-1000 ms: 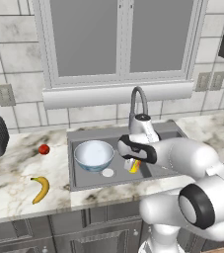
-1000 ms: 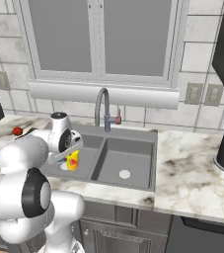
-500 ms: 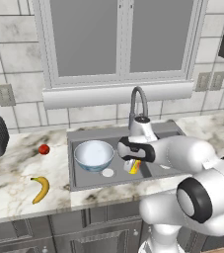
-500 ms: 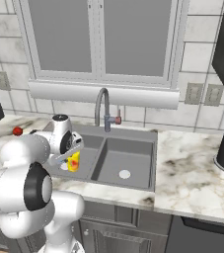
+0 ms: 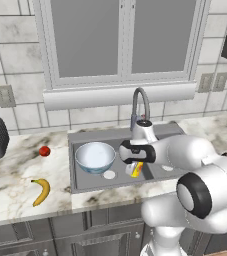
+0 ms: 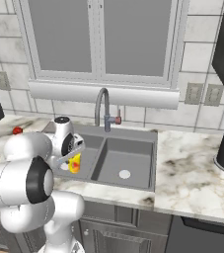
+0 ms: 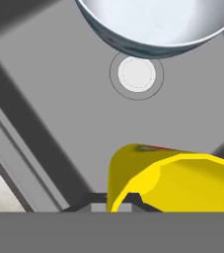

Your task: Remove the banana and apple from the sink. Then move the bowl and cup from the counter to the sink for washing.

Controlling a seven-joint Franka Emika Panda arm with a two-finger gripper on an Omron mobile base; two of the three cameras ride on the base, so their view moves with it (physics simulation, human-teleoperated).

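The pincer [image 5: 133, 167] was clamped on the small yellow cup [image 5: 137, 169], tilted low inside the left basin of the dark grey double sink [image 5: 85, 182]. Beyond it in that basin sat the wide pale-blue bowl [image 5: 95, 156]. On the white marble tabletop [image 5: 10, 192] lay the curved yellow banana [image 5: 41, 191] and, farther back, the tiny red apple [image 5: 44, 151].

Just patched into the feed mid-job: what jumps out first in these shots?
The small yellow cup grabs the eye: tilted, pinched in the shut claw over the left basin of the dark grey double sink. Beside it in that basin sits the wide pale blue bowl. On the white marble counter left of the sink lie the curved yellow banana and tiny red apple.
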